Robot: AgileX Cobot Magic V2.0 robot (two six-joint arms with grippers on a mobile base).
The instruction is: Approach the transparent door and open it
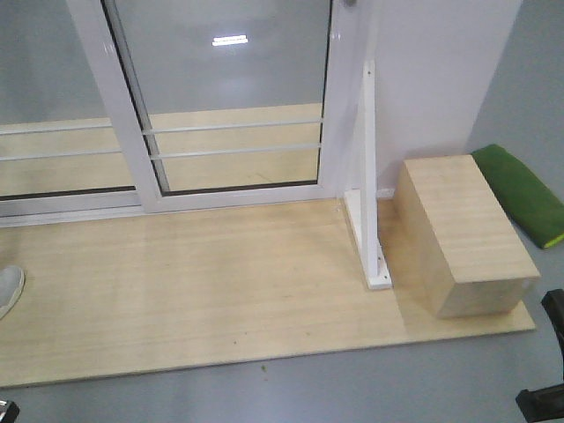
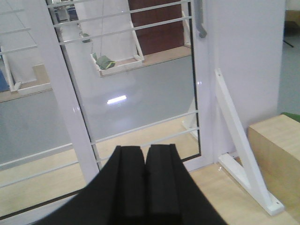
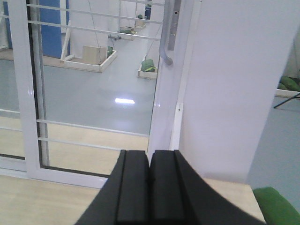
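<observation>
The transparent door point(image 1: 229, 97) stands ahead on a wooden platform, a clear glass panel in a white frame with thin white bars across it. Its handle edge is against the white post on the right. The curved grey handle point(image 2: 200, 21) shows high on that edge in the left wrist view and also in the right wrist view point(image 3: 165, 42). My left gripper point(image 2: 145, 150) is shut and empty, well short of the door point(image 2: 136, 89) and below the handle. My right gripper point(image 3: 150, 152) is shut and empty, pointing at the door's right edge point(image 3: 161, 108).
A second glass panel without a handle point(image 1: 44, 88) is on the left. A white triangular bracket point(image 1: 370, 203) braces the white wall panel point(image 1: 432, 70). A wooden box point(image 1: 463, 233) and a green cushion point(image 1: 520, 189) are on the right. A shoe point(image 1: 9, 286) is at the left edge.
</observation>
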